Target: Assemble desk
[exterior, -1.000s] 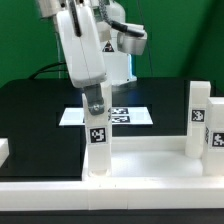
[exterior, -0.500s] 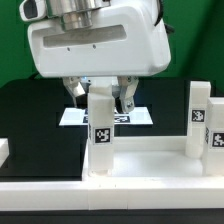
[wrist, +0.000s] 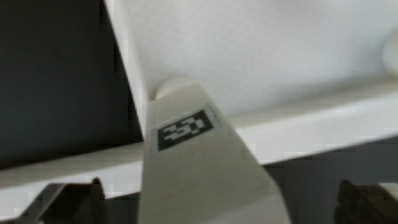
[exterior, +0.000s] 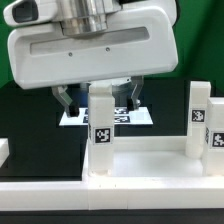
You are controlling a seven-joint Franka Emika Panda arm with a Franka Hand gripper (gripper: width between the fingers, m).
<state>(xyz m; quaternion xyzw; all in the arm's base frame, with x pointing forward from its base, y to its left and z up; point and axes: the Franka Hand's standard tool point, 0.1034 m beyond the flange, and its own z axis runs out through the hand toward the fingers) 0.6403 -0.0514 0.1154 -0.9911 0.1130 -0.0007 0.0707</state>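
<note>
The desk's white slab (exterior: 150, 160) lies with its rim up. Three square white legs stand upright in its corner sockets. One leg (exterior: 100, 130) with a black-and-white tag is near the middle, the other two legs at the exterior view's right. My gripper (exterior: 99, 98) hangs over the middle leg's top. It is open, and its dark fingers (exterior: 63, 100) stand well apart on both sides without touching the leg. In the wrist view the same leg (wrist: 205, 175) rises between the fingertips (wrist: 71, 205), with the slab (wrist: 267, 60) beneath it.
The marker board (exterior: 128, 116) lies flat on the black table behind the slab. A small white part (exterior: 4, 150) sits at the exterior view's left edge. A white ledge (exterior: 40, 190) runs along the front.
The jaws have spread wide and let go of the middle leg, which stays upright in its socket. The hand has turned broadside to the exterior camera.
</note>
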